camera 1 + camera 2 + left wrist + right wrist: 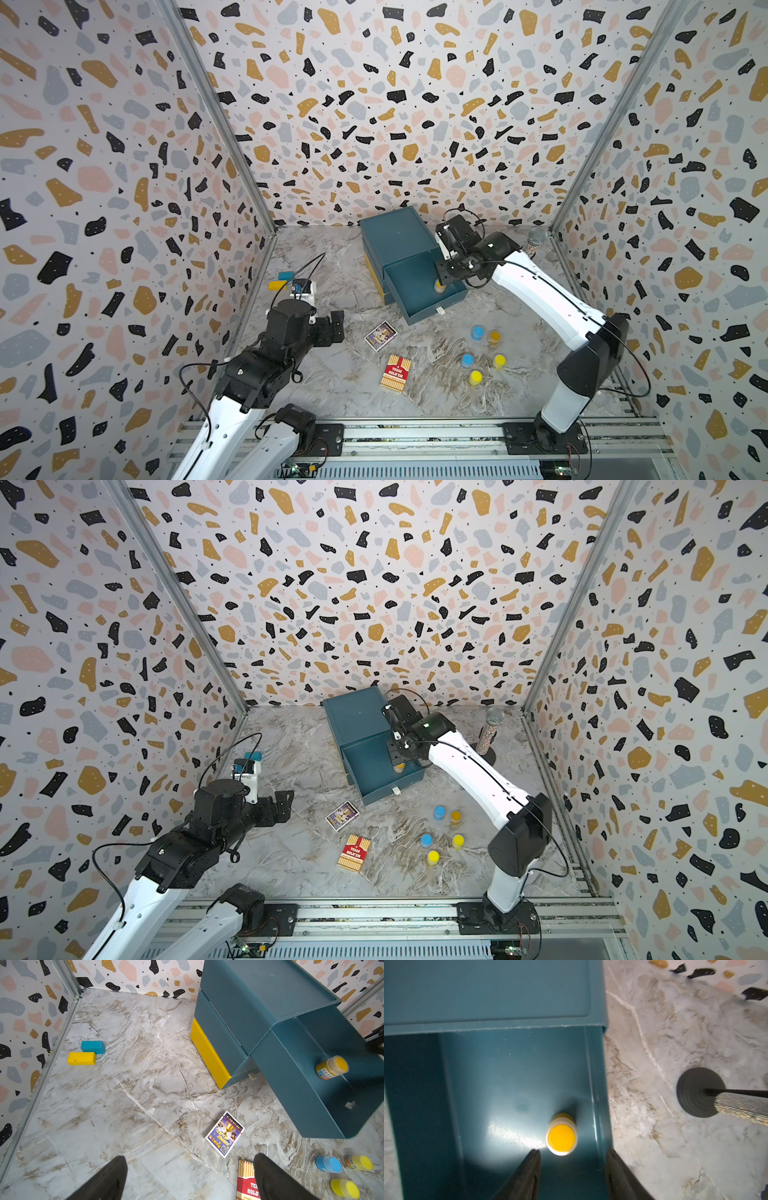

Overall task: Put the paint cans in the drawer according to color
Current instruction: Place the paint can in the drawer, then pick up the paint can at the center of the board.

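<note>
The right gripper (573, 1155) hangs over the pulled-out drawer (508, 1084) with its dark, tapered fingers (529, 1172) parted and holding nothing. Just ahead of their tips an orange-lidded paint can (561, 1138) stands upright on the drawer floor, close to one side wall and touching neither finger. The can is a tiny round jar with a clear ribbed body, a printed label and a flat glossy lid. It is probably light and rigid, and its smooth plastic may slip or tip under a sideways nudge. The safest hold looks like a pinch across the body just under the lid, coming straight down from above.

The drawer unit (395, 237) is a teal cube of matte, smooth-walled plastic with a yellow strip low on its side.

On the marble-patterned desk (332, 395) five more paint cans stand in a loose cluster, well apart from the unit: two blue (478, 332) (467, 360), one orange (494, 336) and two yellow (499, 360) (475, 377). Each stands clear of its neighbours, so the fingers have room on both sides.

The left gripper (189, 1163) hovers near the red card box (247, 1184), wide open and empty.
</note>
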### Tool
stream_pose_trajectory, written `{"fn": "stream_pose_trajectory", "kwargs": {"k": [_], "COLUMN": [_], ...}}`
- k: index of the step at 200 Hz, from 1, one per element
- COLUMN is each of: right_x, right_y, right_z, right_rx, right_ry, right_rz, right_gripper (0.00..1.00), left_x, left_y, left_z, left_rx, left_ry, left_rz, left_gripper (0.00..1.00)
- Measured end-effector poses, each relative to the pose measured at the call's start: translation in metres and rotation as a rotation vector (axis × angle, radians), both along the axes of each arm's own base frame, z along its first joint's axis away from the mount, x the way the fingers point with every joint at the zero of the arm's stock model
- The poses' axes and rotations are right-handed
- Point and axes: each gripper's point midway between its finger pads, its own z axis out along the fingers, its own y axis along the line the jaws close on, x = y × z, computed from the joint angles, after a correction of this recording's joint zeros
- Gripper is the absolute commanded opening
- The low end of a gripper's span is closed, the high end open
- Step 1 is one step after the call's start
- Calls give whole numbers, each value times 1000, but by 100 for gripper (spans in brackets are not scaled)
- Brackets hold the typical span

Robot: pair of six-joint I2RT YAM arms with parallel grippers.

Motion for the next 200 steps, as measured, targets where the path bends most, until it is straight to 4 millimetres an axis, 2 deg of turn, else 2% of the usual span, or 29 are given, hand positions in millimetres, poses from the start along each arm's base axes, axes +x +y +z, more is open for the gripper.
{"fn": "stream_pose_trajectory", "kwargs": {"k": [12,29,45,58,97,114,136,166,200], "right_x": [-7,-12,-19,-28,-56,-69,-79,-77,-76], "right_y": [-22,-71,-115,-140,-138,-140,-139,-135,-136], "right_z": [13,22,8,-18,-123,-155,-172,-181,-201], "right_rx": [23,58,65,36,-26,-47,-49,-23,-54], "right_ry": [-33,-78,-71,-21,225,292,326,311,347], "right_rz": [-38,-148,-258,-323,-314,-323,-333,-346,-367], "right_gripper": [53,53,53,53,55,57,57,58,58], "left_x": [0,0,0,0,0,0,0,0,0], "left_y": [0,0,0,0,0,0,0,0,0], "left_z": [0,0,0,0,0,0,0,0,0], "left_rx": [0,0,0,0,0,0,0,0,0], "left_ry": [0,0,0,0,0,0,0,0,-1], "left_rz": [0,0,0,-1,0,0,0,0,0], "left_gripper": [98,98,98,98,98,98,98,98,98]}}
